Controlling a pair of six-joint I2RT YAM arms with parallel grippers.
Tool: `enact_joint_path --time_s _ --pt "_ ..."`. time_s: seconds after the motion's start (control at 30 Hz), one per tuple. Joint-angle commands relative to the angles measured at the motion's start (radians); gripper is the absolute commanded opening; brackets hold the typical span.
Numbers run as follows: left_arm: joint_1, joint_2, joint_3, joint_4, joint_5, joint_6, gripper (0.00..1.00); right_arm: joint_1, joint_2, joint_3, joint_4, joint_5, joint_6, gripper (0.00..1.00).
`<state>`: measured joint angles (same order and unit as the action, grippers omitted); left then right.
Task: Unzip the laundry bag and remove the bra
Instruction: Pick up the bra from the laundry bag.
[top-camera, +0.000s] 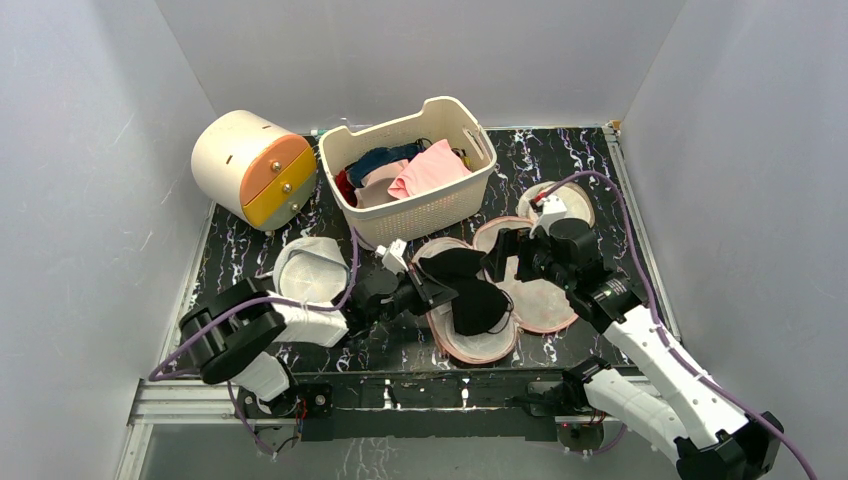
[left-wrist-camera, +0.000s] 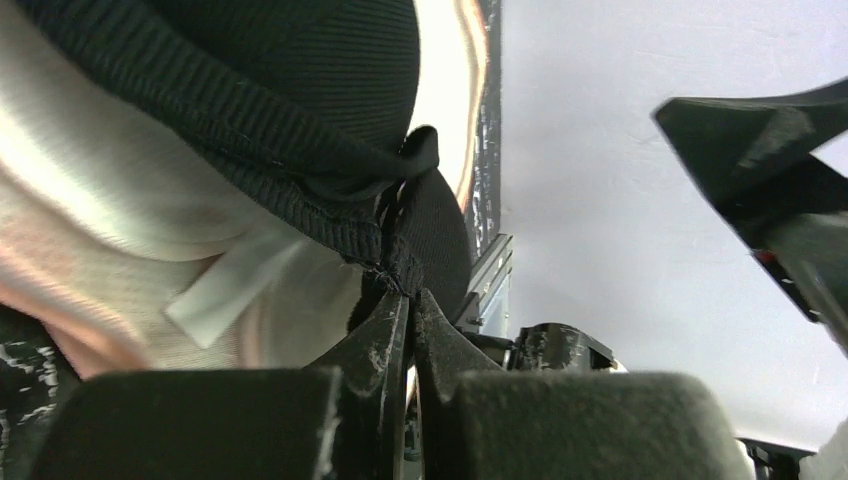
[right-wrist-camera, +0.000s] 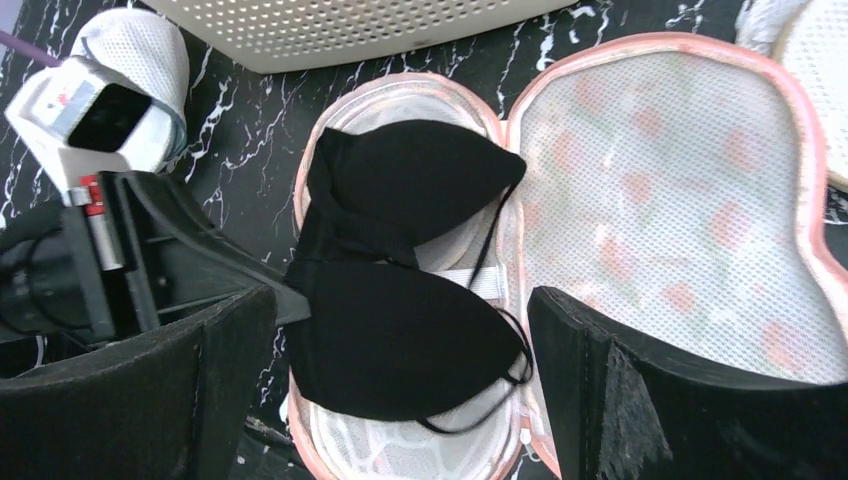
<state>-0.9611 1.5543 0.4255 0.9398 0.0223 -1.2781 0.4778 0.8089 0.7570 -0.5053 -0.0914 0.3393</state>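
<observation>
The laundry bag (top-camera: 545, 300) lies unzipped and spread flat in two halves at the table's middle, its beige mesh inside (right-wrist-camera: 680, 180) facing up. The black bra (top-camera: 475, 300) rests in the left half, cups up (right-wrist-camera: 400, 330). My left gripper (top-camera: 437, 283) reaches in from the left and is shut on the bra's middle edge; black fabric (left-wrist-camera: 300, 70) bunches at its pinched tips (left-wrist-camera: 408, 295) over the pale mesh (left-wrist-camera: 100, 200). My right gripper (top-camera: 510, 255) hovers open over the bag (right-wrist-camera: 400, 380), nothing between its fingers (right-wrist-camera: 650, 400).
A white basket (top-camera: 420, 200) with pink and dark blue garments stands behind the bag. A cream drum with an orange and yellow face (top-camera: 250, 165) sits back left. A white dome mesh bag (top-camera: 310, 270) is left of the arm, and a round mesh disc (top-camera: 570, 200) back right.
</observation>
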Motion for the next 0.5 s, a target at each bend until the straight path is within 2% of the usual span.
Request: enact_joint_path --time_s 0.0,0.07,0.1,0.2,0.47 --pt "0.007 -0.15 0.04 -0.154 -0.051 0.101 0.0 0.004 -0.105 0.023 0.029 0.098 0.008 0.98" --pt "0.007 -0.243 0.071 -0.253 -0.079 0.161 0.0 0.004 -0.163 0.046 0.002 0.149 0.021 0.98" --pt "0.006 -0.297 0.118 -0.365 -0.101 0.215 0.0 0.003 -0.191 0.053 0.0 0.176 0.022 0.98" --pt "0.007 -0.389 0.198 -0.562 -0.155 0.29 0.0 0.004 -0.237 0.041 0.013 0.213 0.021 0.98" --pt "0.008 -0.534 0.393 -0.828 -0.208 0.479 0.0 0.003 -0.24 0.015 0.033 0.225 0.024 0.98"
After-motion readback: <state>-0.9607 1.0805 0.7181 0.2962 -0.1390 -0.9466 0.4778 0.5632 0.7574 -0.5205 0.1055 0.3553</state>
